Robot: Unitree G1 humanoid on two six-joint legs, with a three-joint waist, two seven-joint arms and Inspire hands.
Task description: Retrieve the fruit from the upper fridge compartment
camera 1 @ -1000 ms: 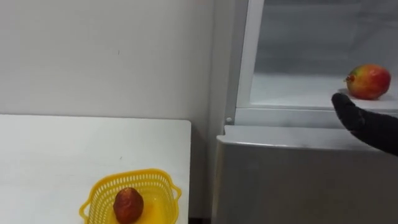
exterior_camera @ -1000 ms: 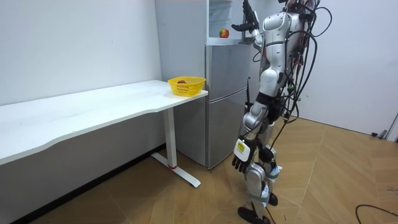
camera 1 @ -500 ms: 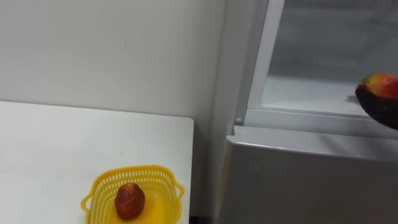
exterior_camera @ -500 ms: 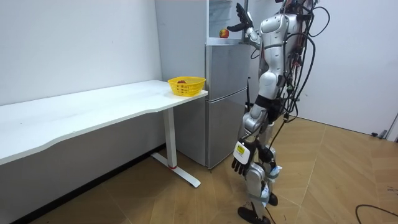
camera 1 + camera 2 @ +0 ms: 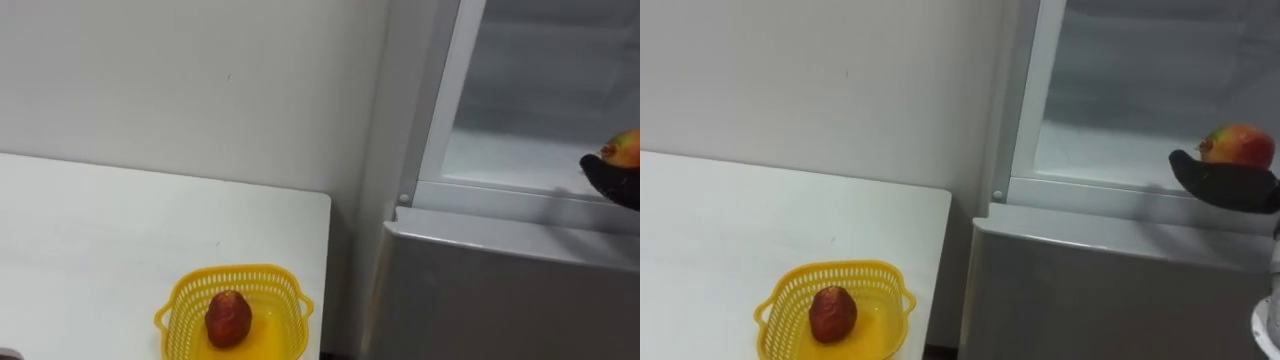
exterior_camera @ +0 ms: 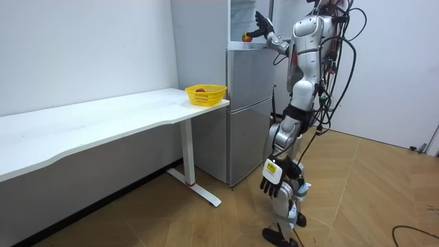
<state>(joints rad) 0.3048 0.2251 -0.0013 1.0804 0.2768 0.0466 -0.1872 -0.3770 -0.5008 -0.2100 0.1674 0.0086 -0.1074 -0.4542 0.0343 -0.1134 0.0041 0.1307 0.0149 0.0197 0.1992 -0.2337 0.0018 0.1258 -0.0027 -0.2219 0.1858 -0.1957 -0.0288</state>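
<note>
**Ana:** The robot stands with the fridge off to its right, and the right hand is up at the open upper compartment. This looks like the reach, with the grasp not yet made.

**Ben:** Agreed. The mango sits on the compartment floor at the three o'clock edge of the eye view. The hand lies at the mango's six o'clock, stretched out flat and not wrapped round it. Whether it touches the fruit, I cannot tell.

**Ana:** And the room view shows that hand splayed wide. So what does the next move call for?

**Ben:** My judgement is that the hand must come up and around the mango, then close firmly enough that the round fruit does not roll back along the shelf. After that it lifts out over the sill.

**Ana:** The left hand?

**Ben:** It hangs down by the thigh, idle, and it is open.

**Ana:** What about the containers?

**Ben:** Apart from the mango, the visible shelf holds nothing. Down at seven o'clock, a yellow basket stands near the corner of the white table, with one reddish fruit inside. There is room beside it, so that basket looks a likely place to drop the mango.
</note>
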